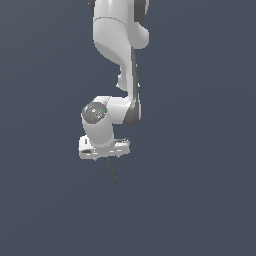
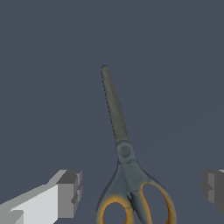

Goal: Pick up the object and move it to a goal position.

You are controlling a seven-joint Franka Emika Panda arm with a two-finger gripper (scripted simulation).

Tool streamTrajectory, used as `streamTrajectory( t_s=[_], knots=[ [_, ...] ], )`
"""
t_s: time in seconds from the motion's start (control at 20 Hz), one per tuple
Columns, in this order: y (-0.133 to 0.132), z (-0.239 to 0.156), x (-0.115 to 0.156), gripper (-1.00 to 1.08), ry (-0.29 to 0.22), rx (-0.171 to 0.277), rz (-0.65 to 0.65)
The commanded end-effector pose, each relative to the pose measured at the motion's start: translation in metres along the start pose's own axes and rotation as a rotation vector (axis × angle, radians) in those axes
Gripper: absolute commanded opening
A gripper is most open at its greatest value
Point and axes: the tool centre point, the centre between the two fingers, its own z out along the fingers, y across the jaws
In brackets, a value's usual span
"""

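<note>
Nearest the wrist camera, the two grey fingertip pads (image 2: 70,193) of the pincer (image 2: 142,190) are seen at either side of the wrist view, set wide apart, so the pincer is shown open. Between them the scissors (image 2: 124,162) are seen, with the two orange-yellow ring handles lying in the gap and cut off by the picture's edge. Neither pad is seen touching the handles; clear space is visible on both sides. From the handles, the dark grey shanks are joined at a round pivot, and the long thin blades are held together and extend away from the camera to a narrow tip. Whether the scissors rest on the dark blue-grey counter (image 2: 52,65) or are lifted off it cannot be told from these pictures, since no shadow or contact line is shown. In the exterior view, the white arm (image 1: 117,45) is seen coming down from the top of the picture, with a grey joint cap at the wrist, and the pincer (image 1: 102,150) is pointed downward below it. Only a thin dark sliver of the scissors (image 1: 113,171) is seen there, projecting below the pincer and slanting slightly toward the exterior view's right; the handles are hidden behind the hand. The same plain counter (image 1: 200,200) fills the rest of the view.
</note>
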Motion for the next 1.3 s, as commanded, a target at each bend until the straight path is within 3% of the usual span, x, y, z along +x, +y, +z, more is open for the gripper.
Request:
streamTrajectory(
  t_s=[0.0,0.35,1.1,1.15,1.25],
  knots=[
    [0.004,0.006,0.001,1.00,0.000,0.000,-0.009],
    [0.005,0.011,0.000,1.00,-0.001,0.001,-0.009],
    [0.005,0.059,0.000,1.00,0.000,0.001,-0.011],
    [0.005,0.059,0.000,-1.00,0.000,0.001,-0.011],
    [0.005,0.059,0.000,-1.00,0.000,0.001,-0.011]
  ],
)
